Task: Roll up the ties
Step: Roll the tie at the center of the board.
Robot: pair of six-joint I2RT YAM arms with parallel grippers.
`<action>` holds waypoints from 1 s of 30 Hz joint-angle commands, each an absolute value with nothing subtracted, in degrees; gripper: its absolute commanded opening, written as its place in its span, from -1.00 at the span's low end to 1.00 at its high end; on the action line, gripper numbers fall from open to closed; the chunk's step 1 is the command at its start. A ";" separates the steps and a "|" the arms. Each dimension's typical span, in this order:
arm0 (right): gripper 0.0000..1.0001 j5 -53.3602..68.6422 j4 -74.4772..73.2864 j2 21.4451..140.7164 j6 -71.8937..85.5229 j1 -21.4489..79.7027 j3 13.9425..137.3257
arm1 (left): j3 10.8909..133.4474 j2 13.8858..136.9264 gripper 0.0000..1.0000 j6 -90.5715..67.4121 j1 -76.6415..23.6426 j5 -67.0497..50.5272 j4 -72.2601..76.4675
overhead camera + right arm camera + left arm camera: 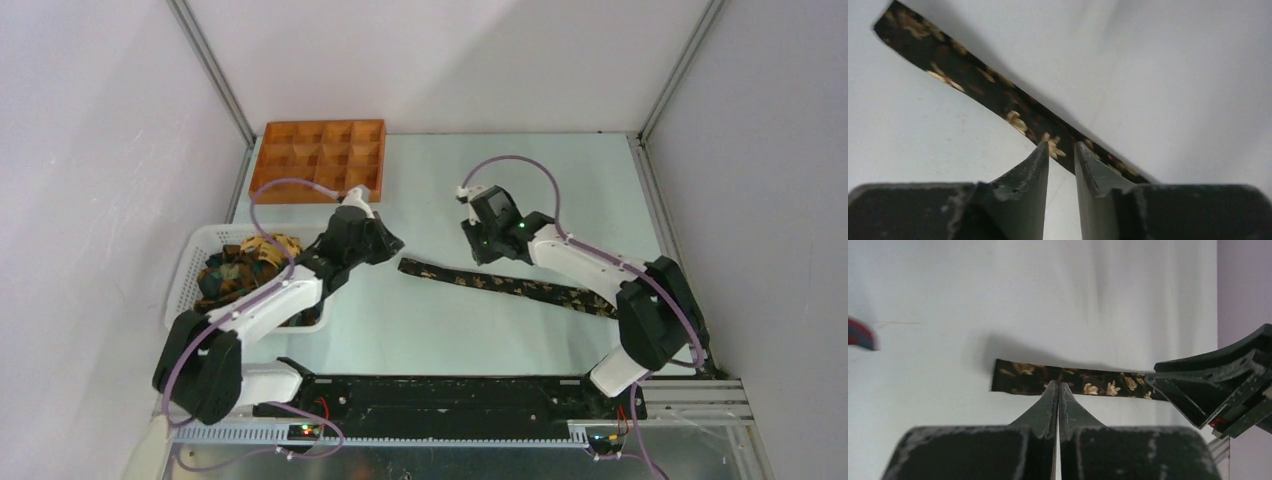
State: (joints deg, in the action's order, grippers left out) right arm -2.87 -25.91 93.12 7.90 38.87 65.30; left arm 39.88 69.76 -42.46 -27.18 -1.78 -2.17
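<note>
Left wrist view first: my left gripper (1058, 386) has its jaws pressed together with nothing I can see between them. Its tips are poised at the near edge of the tie (1023, 380), close to its squared-off end. On the right wrist view, the right gripper (1060, 150) shows only a narrow slit between its fingers, with bare surface visible through it. Its tips sit just short of the same tie, further along its length.

From above, that tie lies flat and straight on the table (420, 330), running from between the two grippers off under the right arm. Beyond the left arm, more ties (245, 265) sit heaped in the white basket (185, 270). The orange tray (322, 126) stands at the far edge.

I judge the roll hasn't begun, since the strip is fully laid out. Next I'd need to part the left jaws, take the end, and turn it over onto itself while the right steadies the length.
</note>
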 commanded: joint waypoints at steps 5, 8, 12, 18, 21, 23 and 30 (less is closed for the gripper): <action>-0.56 -11.00 -31.87 83.94 25.35 34.20 54.78 | 45.59 80.34 -1.00 -42.63 -36.12 -5.07 8.39; -0.56 -11.52 -31.72 83.74 27.92 30.43 54.02 | 46.99 83.32 -1.00 -42.29 -41.96 -3.79 8.78; -0.77 -10.38 -29.93 85.17 29.45 24.71 53.98 | 49.74 89.81 -1.00 -42.26 -48.14 -4.54 10.08; -1.00 -8.95 -29.24 89.82 30.37 19.81 53.96 | 55.91 97.22 -1.00 -41.82 -54.51 -6.34 9.18; -1.00 -7.90 -28.22 92.39 30.54 19.43 53.63 | 57.89 100.68 -1.00 -42.52 -55.26 -7.63 9.16; -1.00 -7.68 -27.85 93.67 30.82 19.31 53.54 | 58.91 102.43 -1.00 -42.62 -55.30 -8.47 8.96; -1.00 -7.43 -24.61 95.61 31.40 18.70 53.31 | 62.22 107.65 -1.00 -43.29 -56.57 -12.13 9.52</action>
